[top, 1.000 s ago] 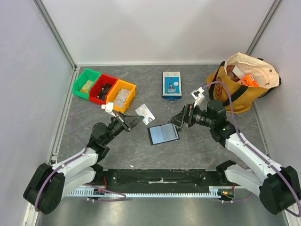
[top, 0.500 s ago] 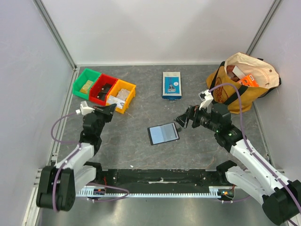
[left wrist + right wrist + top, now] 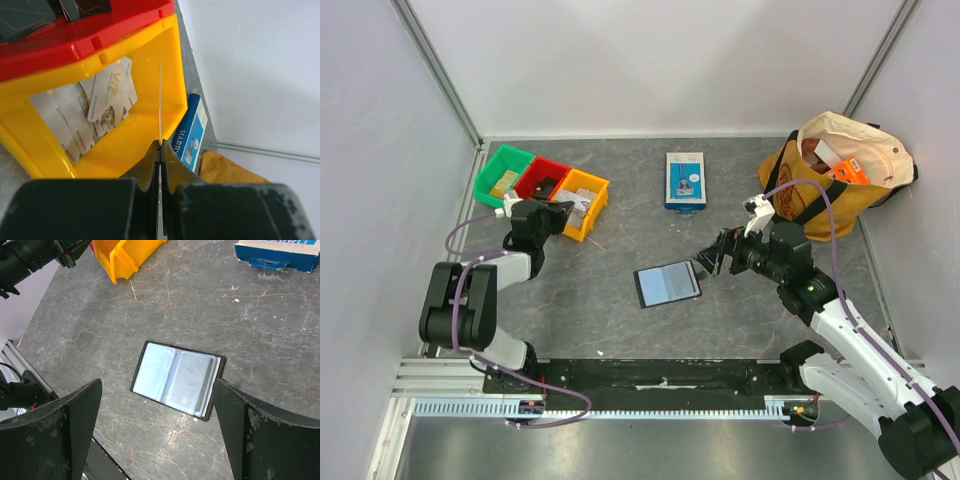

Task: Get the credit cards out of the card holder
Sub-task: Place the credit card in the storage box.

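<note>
The card holder (image 3: 667, 284) lies open and flat on the grey tabletop (image 3: 620, 320), bluish pockets facing up. Just past its right edge the right fingers (image 3: 708, 263) hover, spread wide and holding nothing. Further back on the left, the left fingers (image 3: 155, 155) are pinched together on a thin card (image 3: 160, 100) seen edge-on over the yellow bin (image 3: 165, 60), where other cards (image 3: 107, 97) lie flat. A red bin (image 3: 90, 35) adjoins it, and a blue box (image 3: 685, 180) sits beyond

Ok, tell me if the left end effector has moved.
Yes: the left end effector swung left and away, from beside the card holder to the yellow bin.
</note>
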